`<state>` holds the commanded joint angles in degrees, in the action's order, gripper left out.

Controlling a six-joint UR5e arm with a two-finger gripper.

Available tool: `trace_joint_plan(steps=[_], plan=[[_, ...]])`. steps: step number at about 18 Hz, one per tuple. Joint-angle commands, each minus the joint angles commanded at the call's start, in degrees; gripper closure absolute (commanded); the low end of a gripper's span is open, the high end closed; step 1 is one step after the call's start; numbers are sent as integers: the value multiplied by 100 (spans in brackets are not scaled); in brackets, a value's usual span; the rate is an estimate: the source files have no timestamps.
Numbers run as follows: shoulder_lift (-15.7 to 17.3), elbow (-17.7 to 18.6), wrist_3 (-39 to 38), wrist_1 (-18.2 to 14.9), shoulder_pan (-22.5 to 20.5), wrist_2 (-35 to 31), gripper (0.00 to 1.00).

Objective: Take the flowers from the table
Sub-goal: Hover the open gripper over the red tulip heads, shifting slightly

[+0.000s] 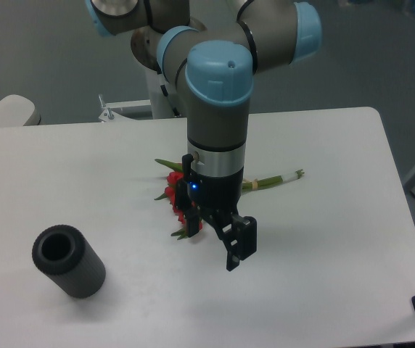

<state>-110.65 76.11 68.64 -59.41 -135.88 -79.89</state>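
Red buds and green stems are showing on the flowers (177, 190), lying against the white desk (323, 239); black fingers (238, 250) and a dark grey cylinder (68, 261) are contrasting.

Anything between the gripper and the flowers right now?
Nothing visible. The gripper hangs well above the flowers, its body covering the middle of the bunch. The dark grey cylinder lies well off to the side on the table.

White table (323, 239) with rounded corners, red flowers (175, 190) lying mid-table, dark grey cylinder (68, 261) near front-left
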Motion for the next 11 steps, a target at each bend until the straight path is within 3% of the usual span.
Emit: trace_joint_plan(steps=[11], plan=[[79, 386, 70, 26, 18, -44, 1]])
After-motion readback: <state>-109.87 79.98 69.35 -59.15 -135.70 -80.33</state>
